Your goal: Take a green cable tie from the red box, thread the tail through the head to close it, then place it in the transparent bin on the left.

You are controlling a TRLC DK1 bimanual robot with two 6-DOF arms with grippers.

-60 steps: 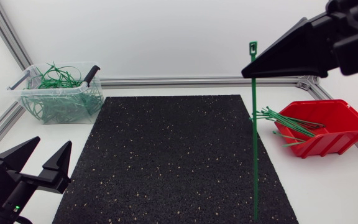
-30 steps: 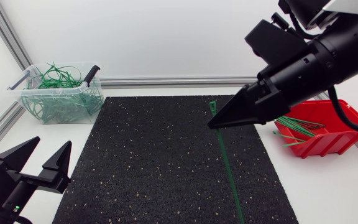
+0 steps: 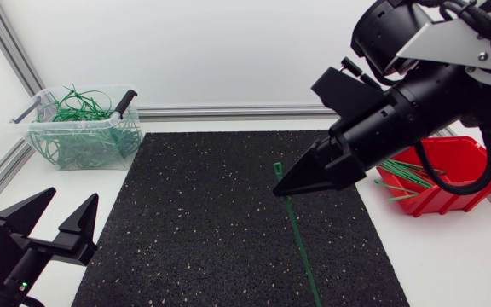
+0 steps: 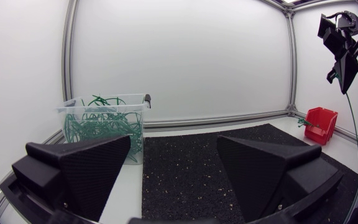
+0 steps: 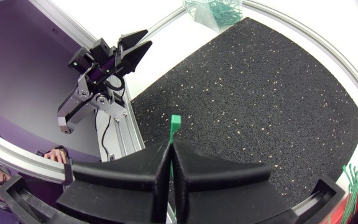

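Now your green cable tie (image 3: 297, 237) hangs over the black mat (image 3: 194, 222), pinched just below its head by your right gripper (image 3: 281, 188), whose fingers are closed on it. That grip leaves the head exposed above the tips and the long tail dangling free, probably for threading. Your left gripper (image 3: 72, 198) waits spread open and empty, well apart from it. The red box (image 3: 454, 192) and the transparent bin (image 3: 83, 141) flank the mat.

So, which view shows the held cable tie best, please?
The head view: most of the cable tie shows, hanging from the right gripper. The right wrist view shows only its head; the left wrist view, a distant thin strand.
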